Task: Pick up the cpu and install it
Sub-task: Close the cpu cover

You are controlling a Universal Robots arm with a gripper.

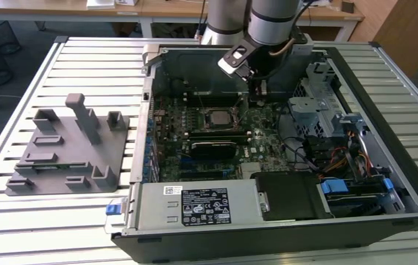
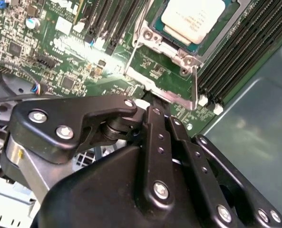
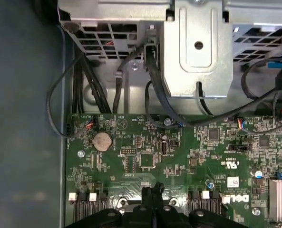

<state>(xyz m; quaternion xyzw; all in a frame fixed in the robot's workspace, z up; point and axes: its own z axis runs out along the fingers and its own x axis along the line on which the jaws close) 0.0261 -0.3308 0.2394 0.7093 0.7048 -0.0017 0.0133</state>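
Cpu [image 2: 193, 19] seated in the socket [image 1: 216, 117], gripper [image 2: 150, 102] closed beside it
Exterior view: the gripper [image 1: 257, 94] hangs inside the open case [image 1: 283, 234], above the board [image 1: 268, 138] and just beyond the socket. Second wrist view: the cpu lies flat within the socket's metal frame [image 2: 167, 90]; the fingers [image 2: 157, 128] are pressed together with nothing between them, tips just beside that frame. First wrist view: the gripper [image 3: 152, 187] is closed low over the board [image 3: 179, 161], near a coin cell [image 3: 102, 141]

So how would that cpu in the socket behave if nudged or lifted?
The cpu looks thin, flat and rigid, so probably stiff and light. Its smooth metal top may be slippery. Lying inside the socket frame, it likely won't slide.
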